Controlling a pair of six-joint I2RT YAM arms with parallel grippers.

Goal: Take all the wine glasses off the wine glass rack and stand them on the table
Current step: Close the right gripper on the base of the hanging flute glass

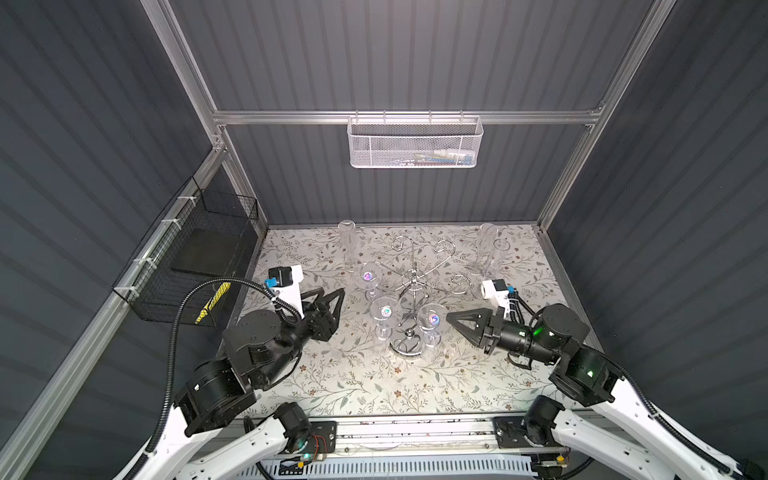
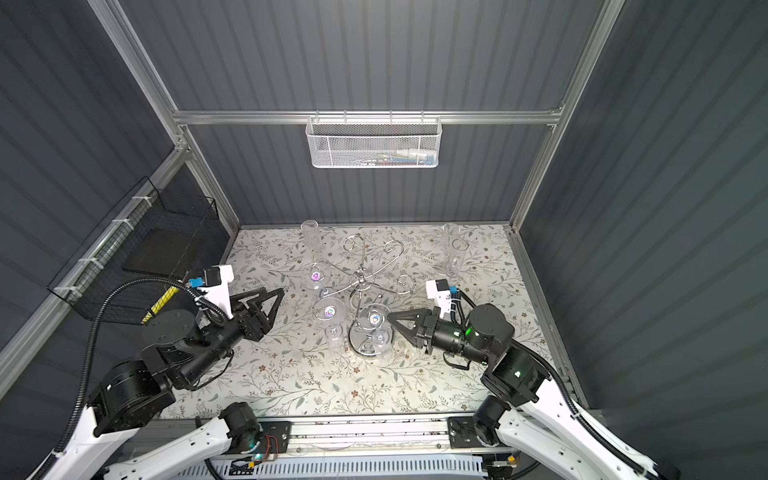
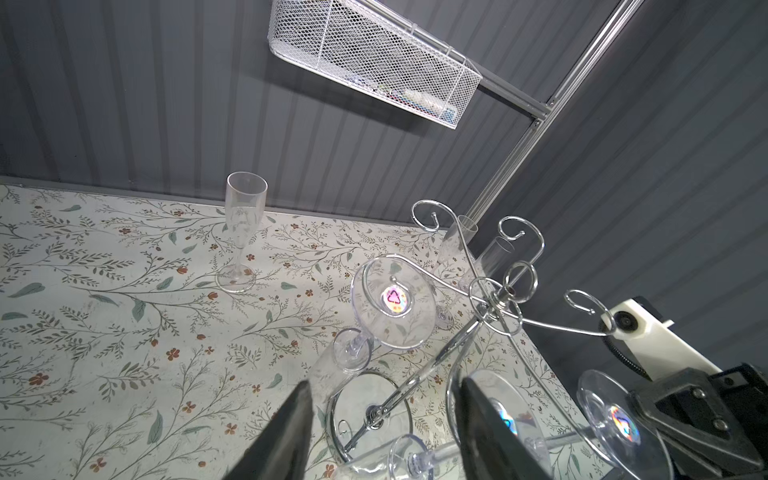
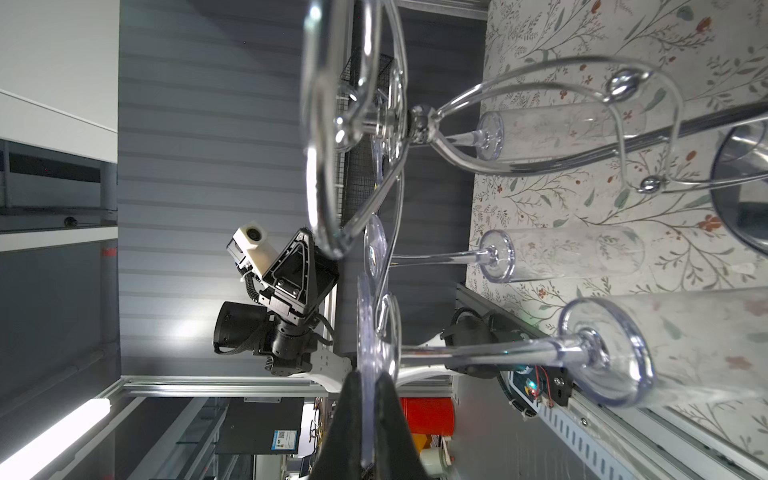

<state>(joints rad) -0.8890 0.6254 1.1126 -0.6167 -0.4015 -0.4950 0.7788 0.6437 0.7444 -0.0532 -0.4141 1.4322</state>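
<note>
Right pincer (image 4: 368, 384): clamped on the foot rim of the wine glass (image 1: 432, 320). Glass: hangs upside down from the rack (image 1: 411, 275), nearside, on the bench (image 1: 332, 374). Left pincer (image 1: 338, 300): apart, empty, beside rack. Step: grasp made. Next, probably: slide foot outward, clear of the wire curl.

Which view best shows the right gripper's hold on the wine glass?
Right wrist view: the right gripper pinches the wine glass foot edge-on between its jaws. Both top views show only its tip meeting the foot's rim; the left wrist view catches it partly.
</note>
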